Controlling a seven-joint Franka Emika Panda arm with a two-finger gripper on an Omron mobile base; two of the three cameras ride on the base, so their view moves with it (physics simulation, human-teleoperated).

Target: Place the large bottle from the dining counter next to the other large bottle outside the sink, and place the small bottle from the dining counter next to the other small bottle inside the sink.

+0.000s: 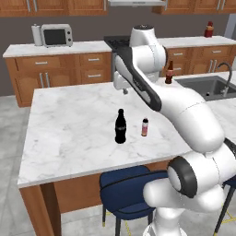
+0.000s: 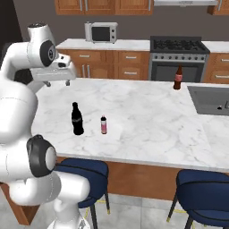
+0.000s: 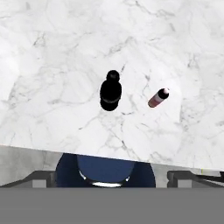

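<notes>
above the dining counter (image 1: 69, 133) the gripper (image 2: 57, 82) hangs wide open and empty, positioned to descend on the large bottle (image 1: 120, 126) beside the small bottle (image 1: 144, 126).

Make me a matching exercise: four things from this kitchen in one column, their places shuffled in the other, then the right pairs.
Things
1. black cola bottle
2. small pink-red bottle
3. dark red-brown bottle
4. microwave

Places
A. on the back counter by the wall
B. on the dining counter, above a blue stool
C. beside the sink, outside the basin
D. just right of the cola bottle

Pairs: 1-B, 2-D, 3-C, 4-A
</notes>
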